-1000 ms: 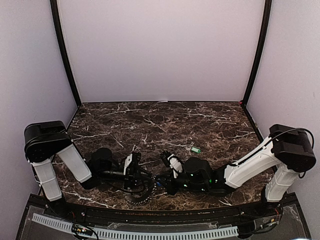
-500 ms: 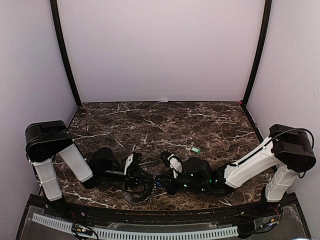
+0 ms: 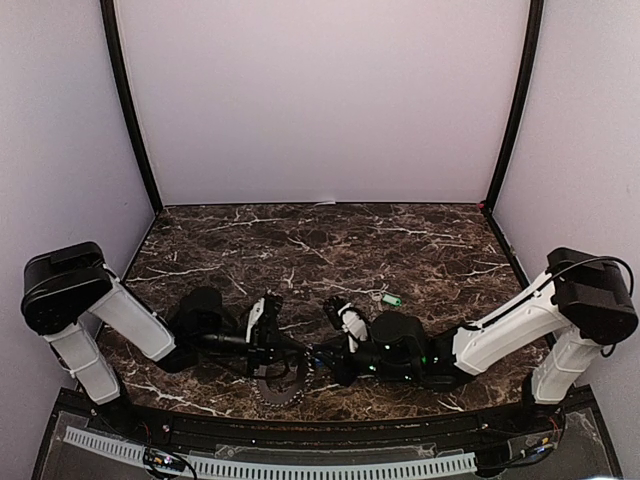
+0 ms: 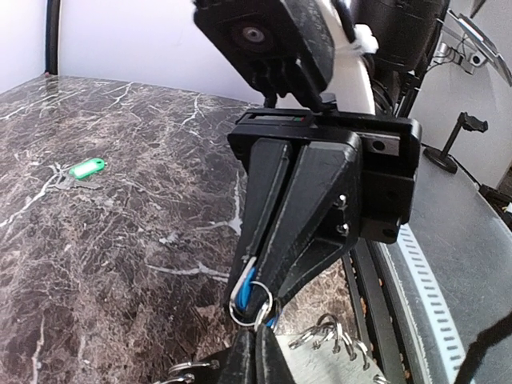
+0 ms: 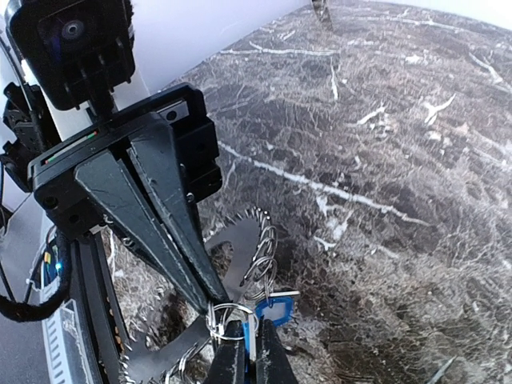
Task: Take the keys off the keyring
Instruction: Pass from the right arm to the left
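**Blue plastic pinched where two grippers meet**

Blue key [image 5: 276, 307] sits clamped in the right gripper [image 4: 258, 282]; its head shows just beside the closed fingertips, with a sliver of blue caught between them. The left gripper [image 5: 210, 298] points straight at the right one, tip to tip and nearly touching. Its jaws are drawn fully together and meet at a small split ring [image 5: 224, 317] that hangs by the blue key; whether they actually pinch that wire cannot be told.

The keyring [image 5: 234, 244], flat and dark grey with saw-like teeth on its rim, lies below the left gripper's fingers, just beneath the spot where both sets of fingertips meet. It looks tilted in the right wrist view; whether it rests on the table [image 3: 330, 240] or hangs cannot be told. Several more wire loops [image 5: 262, 260] hang at its rim just under the right gripper's tips, between the toothed plate and the blue key.

A green key [image 4: 86, 169] lies flat and alone on the dark veined marble; it is beyond the right gripper's wrist on the far side, well apart from both grippers and from the keyring. Both arms lie low and stretched inward over the near part of the table, with their wrists close above the stone.
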`<state>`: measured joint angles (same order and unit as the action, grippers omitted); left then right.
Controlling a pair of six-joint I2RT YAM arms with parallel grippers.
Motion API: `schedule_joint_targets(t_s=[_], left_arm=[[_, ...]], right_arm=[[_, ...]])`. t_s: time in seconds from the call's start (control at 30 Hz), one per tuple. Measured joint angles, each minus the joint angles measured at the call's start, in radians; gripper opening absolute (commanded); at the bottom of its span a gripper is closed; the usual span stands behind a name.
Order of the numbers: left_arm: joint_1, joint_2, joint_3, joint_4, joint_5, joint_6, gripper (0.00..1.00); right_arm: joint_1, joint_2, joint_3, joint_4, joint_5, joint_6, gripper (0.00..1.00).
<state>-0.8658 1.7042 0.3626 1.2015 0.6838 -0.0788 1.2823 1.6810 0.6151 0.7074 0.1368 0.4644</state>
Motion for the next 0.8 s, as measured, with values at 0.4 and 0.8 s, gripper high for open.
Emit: schedule_joint_targets(t_s=[0.4,0.8], left_arm=[[-0.05,-0.203,0.287,-0.564,-0.129,0.035,0.0],[-0.069,-0.205,0.524,-1.033,-0.158,0.049,0.0]], right_arm=[[-0.011,-0.241,0.002,-0.196,0.174,-0.084,0.0],[-0.01,-0.327,0.041,-0.461,0.247,-0.219,0.0]])
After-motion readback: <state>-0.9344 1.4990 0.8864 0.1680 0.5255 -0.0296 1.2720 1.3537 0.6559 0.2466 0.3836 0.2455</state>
